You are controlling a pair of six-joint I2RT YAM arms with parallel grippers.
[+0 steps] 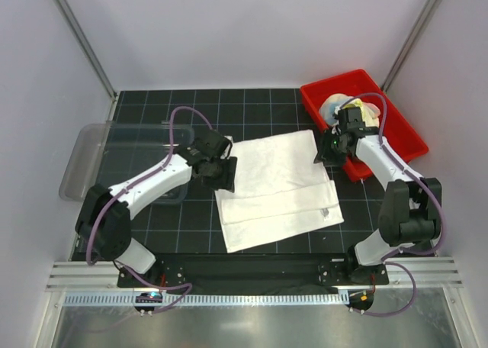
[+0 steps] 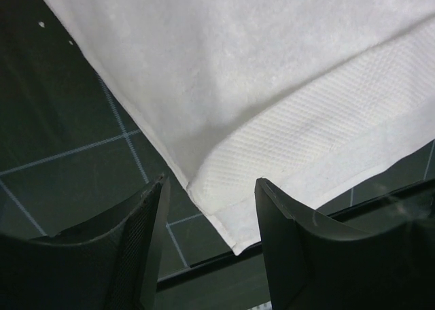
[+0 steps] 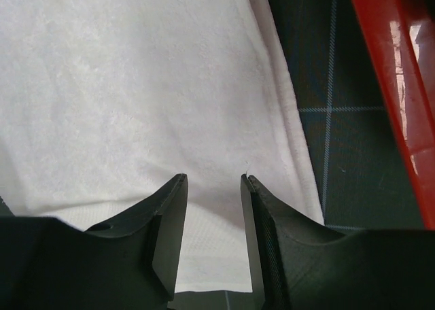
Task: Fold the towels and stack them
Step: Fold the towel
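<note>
since both arms sit at opposite side edges of the cream-white towel, the danger from here is an uneven grab. nearest the bases, the towel's lower layer lies flat on the dark gridded surface, its waffle-weave band showing below the plain layer folded over it. a little farther in, the left pincer hangs over the left edge, fingers apart and nothing between them; its wrist view puts the stepped edge of the two layers right in the gap. closing there may catch one layer only (or just the hem), and the fold would peel open on lifting. the right pincer, also spread and empty, hovers at the right edge slightly farther back than its partner, so a paired lift could skew the cloth. whether either touches the fabric i cannot tell. farthest back stands the red bin, just beside the towel's far right corner, holding the bundled towels; a wide swing of the right arm could knock it.
</note>
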